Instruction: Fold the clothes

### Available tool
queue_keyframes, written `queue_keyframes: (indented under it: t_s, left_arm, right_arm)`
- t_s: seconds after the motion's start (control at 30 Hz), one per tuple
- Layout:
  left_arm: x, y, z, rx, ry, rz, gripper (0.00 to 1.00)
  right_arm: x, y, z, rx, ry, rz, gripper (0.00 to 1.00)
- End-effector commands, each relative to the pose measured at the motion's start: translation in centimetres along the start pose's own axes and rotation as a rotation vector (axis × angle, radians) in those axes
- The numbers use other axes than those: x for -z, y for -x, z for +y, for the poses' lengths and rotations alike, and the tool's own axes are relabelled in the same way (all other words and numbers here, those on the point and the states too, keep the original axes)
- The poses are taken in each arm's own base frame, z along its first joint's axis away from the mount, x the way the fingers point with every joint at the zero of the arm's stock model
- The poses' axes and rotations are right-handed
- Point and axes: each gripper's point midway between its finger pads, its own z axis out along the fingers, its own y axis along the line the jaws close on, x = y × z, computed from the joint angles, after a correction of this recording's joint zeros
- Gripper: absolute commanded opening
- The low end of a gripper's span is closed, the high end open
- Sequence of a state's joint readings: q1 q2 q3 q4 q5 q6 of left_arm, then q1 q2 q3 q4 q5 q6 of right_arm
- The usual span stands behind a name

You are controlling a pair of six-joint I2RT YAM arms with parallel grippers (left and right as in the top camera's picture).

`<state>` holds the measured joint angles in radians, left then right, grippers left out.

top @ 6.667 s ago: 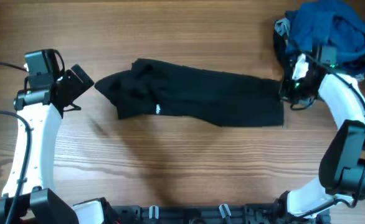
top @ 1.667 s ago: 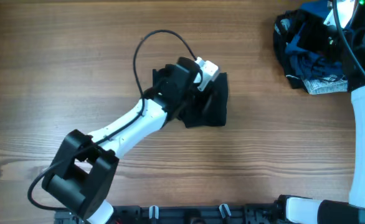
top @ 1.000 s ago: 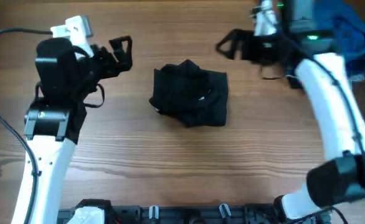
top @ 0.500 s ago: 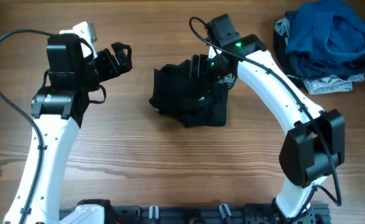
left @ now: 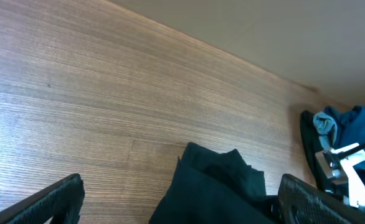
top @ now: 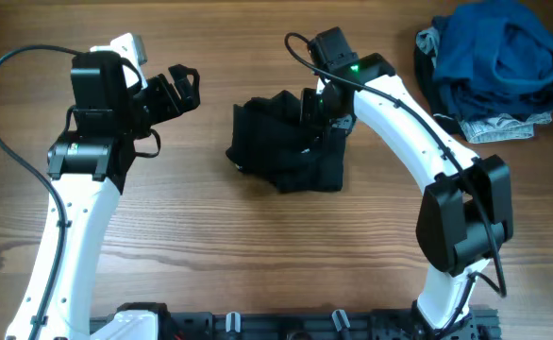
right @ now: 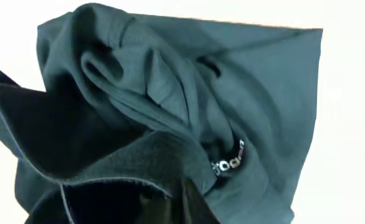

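Black T-shirt (top: 286,156): bunched heap on wooden table (top: 258,260).
Right gripper (top: 316,106): fingers together, apparently pinching the garment's 1 o'clock edge.
Left gripper (top: 184,85): fingers apart, at 10 o'clock, clear of the garment.

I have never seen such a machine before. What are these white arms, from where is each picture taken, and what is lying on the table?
These are two white robot arms at a wooden table, and each ends in a two-fingered claw. One picture looks down from above. The other two come from small cameras on the wrists. In the middle lies a crumpled black T-shirt with a small white logo. A pile of blue and grey clothes sits in the top right corner of the overhead picture. The right claw is shut on a fold of the T-shirt. The left claw is open, holds nothing and is apart from the shirt.
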<state>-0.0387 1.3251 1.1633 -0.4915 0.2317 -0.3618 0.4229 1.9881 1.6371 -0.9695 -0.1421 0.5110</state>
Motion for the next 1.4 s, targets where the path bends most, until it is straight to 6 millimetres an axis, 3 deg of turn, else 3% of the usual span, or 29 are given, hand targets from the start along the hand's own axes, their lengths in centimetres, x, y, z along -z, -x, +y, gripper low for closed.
queue_keyframes:
  t_s: [0.0,0.1,0.17,0.27,0.37,0.4,0.47,0.57,0.6,0.63,0.73,0.87,1.03,1.23,1.33,1.37]
  left_arm:
    - [-0.2,0.1,0.5,0.013,0.018,-0.003,1.00]
    - [-0.1,0.2,0.6,0.013,0.028,-0.008,1.00]
    - [-0.1,0.2,0.6,0.013,0.028,-0.008,1.00]
    - [-0.1,0.2,0.8,0.012,0.035,-0.012,1.00]
    - [-0.1,0.4,1.0,0.013,0.051,-0.019,1.00]
    - [-0.1,0.4,1.0,0.013,0.051,-0.019,1.00]
    - [-0.1,0.4,1.0,0.012,0.051,-0.020,1.00]
    - [-0.1,0.5,1.1,0.012,0.057,-0.026,1.00]
    - [-0.1,0.6,1.4,0.012,0.071,-0.031,1.00]
    - [-0.1,0.7,1.6,0.012,0.082,-0.037,1.00]
    - [-0.1,0.8,1.8,0.012,0.094,-0.043,1.00]
    - [-0.1,0.8,1.8,0.009,0.098,-0.044,1.00]
    - [-0.1,0.8,1.8,0.008,0.097,-0.044,1.00]
    - [0.0,1.0,2.1,0.008,0.114,-0.052,1.00]
    - [0.0,1.0,2.1,0.008,0.114,-0.052,1.00]
    - [0.0,1.0,2.1,0.008,0.114,-0.052,1.00]
  right_arm:
    - [1.8,-1.1,-0.7,0.011,0.022,0.044,0.04]
    - [5.0,-1.4,-3.3,0.017,0.007,0.045,0.04]
    - [6.0,-1.3,-5.2,0.000,-0.005,0.051,0.04]
    - [5.9,-1.4,-7.1,0.001,-0.013,0.080,0.04]
    - [4.7,-2.4,-8.5,-0.015,-0.020,0.115,0.04]
    - [4.3,-2.7,-8.0,-0.013,0.016,0.129,0.04]
    - [5.3,-2.2,-4.2,0.144,0.227,0.095,0.10]
    - [7.6,-0.8,-0.3,0.346,0.326,-0.054,0.35]
    - [8.3,-0.7,1.3,0.449,0.343,-0.107,0.50]
    - [8.4,-0.9,2.7,0.534,0.355,-0.132,0.56]
    - [6.4,-1.5,5.5,0.696,0.338,-0.146,0.67]
    - [2.5,0.0,6.5,0.822,0.255,-0.192,0.74]
    - [-1.6,0.3,6.0,1.067,0.231,-0.176,0.74]
    - [-3.2,0.0,5.6,1.075,0.229,-0.144,0.73]
    - [-4.4,-0.3,5.2,1.068,0.228,-0.113,0.66]
    - [-4.9,-0.4,5.0,1.062,0.228,-0.100,0.57]
